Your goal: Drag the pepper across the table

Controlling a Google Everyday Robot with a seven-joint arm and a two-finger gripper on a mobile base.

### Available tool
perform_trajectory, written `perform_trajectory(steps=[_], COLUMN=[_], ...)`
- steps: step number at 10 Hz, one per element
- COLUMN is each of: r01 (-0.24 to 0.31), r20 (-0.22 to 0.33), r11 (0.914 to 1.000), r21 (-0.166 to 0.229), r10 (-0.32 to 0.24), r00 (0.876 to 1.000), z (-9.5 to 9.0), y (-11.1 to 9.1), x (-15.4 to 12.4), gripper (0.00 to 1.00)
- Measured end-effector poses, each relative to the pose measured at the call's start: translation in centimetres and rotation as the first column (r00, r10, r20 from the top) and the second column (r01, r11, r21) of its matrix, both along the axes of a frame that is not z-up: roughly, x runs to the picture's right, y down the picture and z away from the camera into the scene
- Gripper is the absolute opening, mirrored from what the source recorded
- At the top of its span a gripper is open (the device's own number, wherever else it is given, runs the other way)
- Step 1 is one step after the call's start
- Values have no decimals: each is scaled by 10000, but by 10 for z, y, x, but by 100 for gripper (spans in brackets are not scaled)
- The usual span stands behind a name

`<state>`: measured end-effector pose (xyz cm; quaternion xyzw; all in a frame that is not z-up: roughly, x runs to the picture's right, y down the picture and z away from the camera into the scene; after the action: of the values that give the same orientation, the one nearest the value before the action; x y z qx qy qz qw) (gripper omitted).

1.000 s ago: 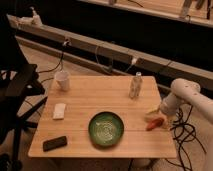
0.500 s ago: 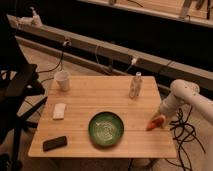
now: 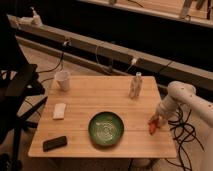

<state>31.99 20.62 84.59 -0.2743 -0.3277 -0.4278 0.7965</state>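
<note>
The pepper (image 3: 152, 128) is small and orange-red and lies near the right edge of the light wooden table (image 3: 80, 102), right of the green bowl (image 3: 106, 128). My white arm reaches in from the right. The gripper (image 3: 157, 120) is down at the table's right edge, directly over the upper end of the pepper and seemingly touching it. The gripper hides part of the pepper.
A white cup (image 3: 62, 80) stands at the back left. A small pale bottle (image 3: 135, 85) stands at the back right. A white pad (image 3: 59, 111) and a black phone (image 3: 54, 143) lie on the left. Cables hang off the right side. A dark chair (image 3: 17, 95) stands left.
The gripper has come down and in over the pepper at the right edge, its fingers now partly closed. The pepper has turned to point more to the front.
</note>
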Motion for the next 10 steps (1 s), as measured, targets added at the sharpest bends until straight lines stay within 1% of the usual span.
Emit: perform_trajectory(steps=[1, 2, 4, 5, 6, 10], r01=[17, 22, 252, 259, 253, 249], r20=[25, 5, 290, 329, 326, 342], r11=[10000, 10000, 9997, 9996, 9996, 9996], r21=[4, -21, 53, 85, 96, 103], r10=[-17, -22, -253, -262, -256, -253], r00=[10000, 10000, 9993, 9991, 9991, 9991], z=[-6, -9, -7, -7, -7, -9], y=[-5, -4, 0, 1, 1, -2], x=[0, 2, 0, 1, 1, 1], gripper=[42, 33, 14, 5, 1, 0])
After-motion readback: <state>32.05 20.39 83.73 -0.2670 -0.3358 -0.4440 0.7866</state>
